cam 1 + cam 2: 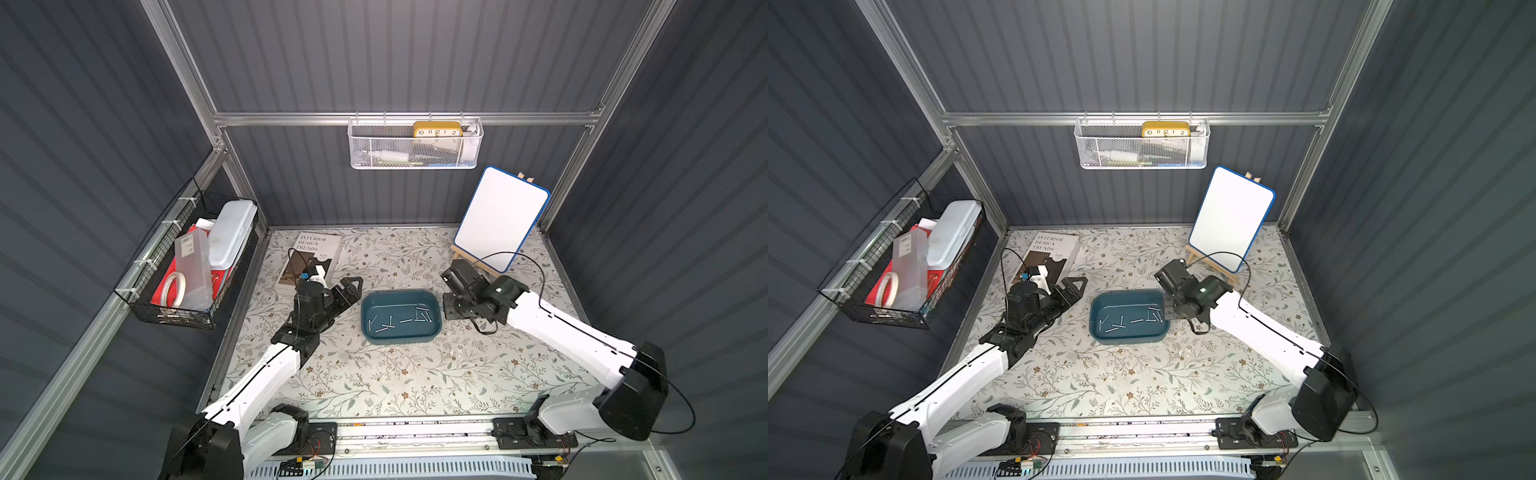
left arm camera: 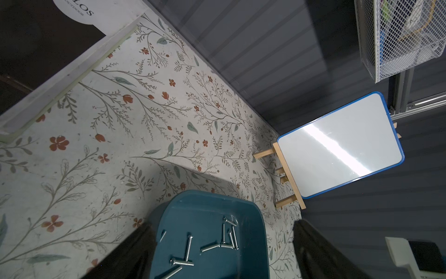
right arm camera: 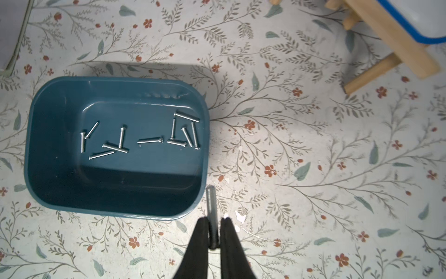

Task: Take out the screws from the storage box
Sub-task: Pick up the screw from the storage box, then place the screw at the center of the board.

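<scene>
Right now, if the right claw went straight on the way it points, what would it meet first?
Probably the floral tabletop outside the teal storage box's corner. The screw pinched in the right claw sticks out ahead, so it would touch first. Depth is unclear; it could clip the rim.

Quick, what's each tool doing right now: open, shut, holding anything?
Left tool: open, holding nothing.
Right tool: closed on one screw.

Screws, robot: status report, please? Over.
Right tool shut on one screw, outside storage box. Left tool open, empty. Other screws inside box. Nothing blocking.
</scene>
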### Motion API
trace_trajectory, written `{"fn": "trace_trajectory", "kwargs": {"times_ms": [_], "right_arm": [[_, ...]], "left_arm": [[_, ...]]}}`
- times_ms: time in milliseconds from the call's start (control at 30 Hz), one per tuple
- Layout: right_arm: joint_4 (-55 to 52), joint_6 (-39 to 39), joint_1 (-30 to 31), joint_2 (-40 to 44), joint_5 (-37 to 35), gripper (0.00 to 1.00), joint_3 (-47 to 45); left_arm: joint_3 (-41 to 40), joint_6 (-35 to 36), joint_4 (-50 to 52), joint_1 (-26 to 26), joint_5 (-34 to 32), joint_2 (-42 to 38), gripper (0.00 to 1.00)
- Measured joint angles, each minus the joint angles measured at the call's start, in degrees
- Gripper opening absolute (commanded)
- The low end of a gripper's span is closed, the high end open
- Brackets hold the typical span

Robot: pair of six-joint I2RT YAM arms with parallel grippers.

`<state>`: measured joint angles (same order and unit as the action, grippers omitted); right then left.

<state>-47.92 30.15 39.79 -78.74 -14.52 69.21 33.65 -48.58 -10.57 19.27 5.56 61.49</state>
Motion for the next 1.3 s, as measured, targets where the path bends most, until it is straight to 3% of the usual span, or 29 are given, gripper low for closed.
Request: {"fn": "trace_trajectory", "kwargs": {"times_ms": [200, 400, 867, 1300], "right_arm": [[-0.1, 2.1, -5.7, 6.3, 0.0, 0.02, -7.6], [0.5, 2.2, -9.3, 4.9, 1.7, 0.03, -10.5], [4.9, -0.9, -11.0, -13.6, 5.8, 0.05, -9.2], [7.6, -3.3, -11.6, -24.3, 5.7, 0.10, -6.6]], "left_arm": [[0.1, -0.6, 0.4, 0.0, 0.0, 0.0, 0.92], [0.1, -1.2, 0.3, 0.0, 0.0, 0.0, 0.92], [-1.3, -2.2, 0.1, 0.0, 0.3, 1.4, 0.92], [-3.1, -2.5, 3.1, 0.1, 1.9, 1.7, 0.91]]}}
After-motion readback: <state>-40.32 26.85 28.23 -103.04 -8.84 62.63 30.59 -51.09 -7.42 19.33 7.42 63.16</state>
